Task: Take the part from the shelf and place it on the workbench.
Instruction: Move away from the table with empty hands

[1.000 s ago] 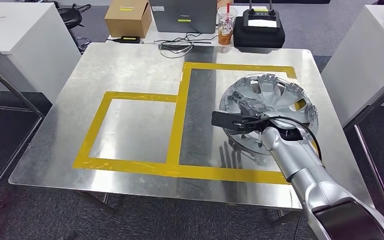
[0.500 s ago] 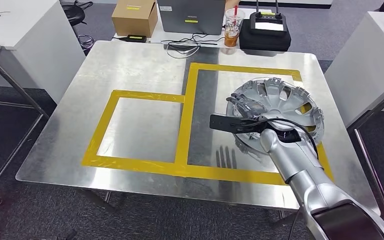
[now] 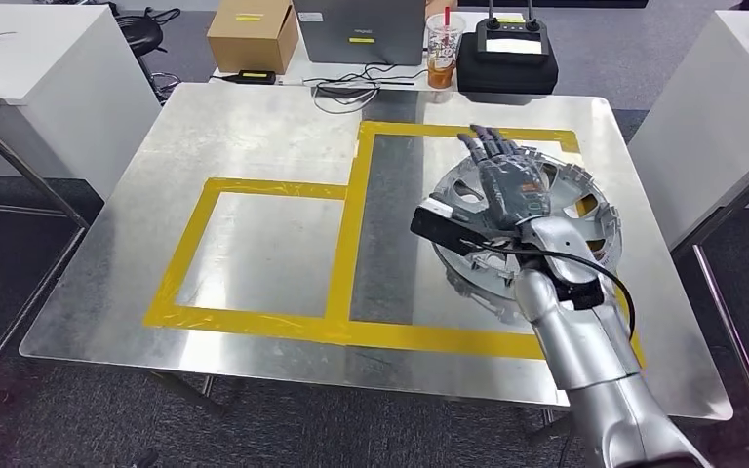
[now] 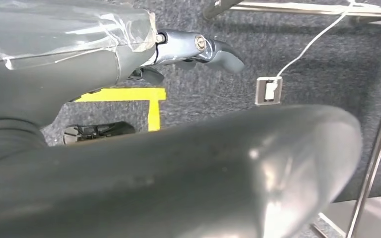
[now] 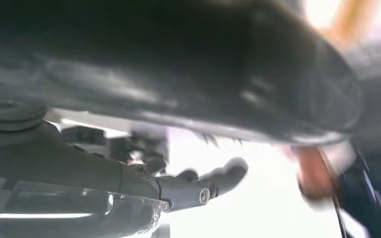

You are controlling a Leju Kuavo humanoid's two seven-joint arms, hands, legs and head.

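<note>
Now: wheel cover [image 3: 546, 210], silver, lying on the table [image 3: 254, 127] inside the larger yellow-taped box [image 3: 468, 132], toward the right edge. Right hand [image 3: 507, 185], a second ago curled over the cover's left side, now flat above it, fingers [image 3: 488, 141] spread, holding nothing; placement looks done. Left hand [image 4: 198, 47] hangs by the floor, fingers loosely apart. Bare metal lies leftward; cup [image 3: 442, 49] and black case [image 3: 507, 58] well beyond.
</note>
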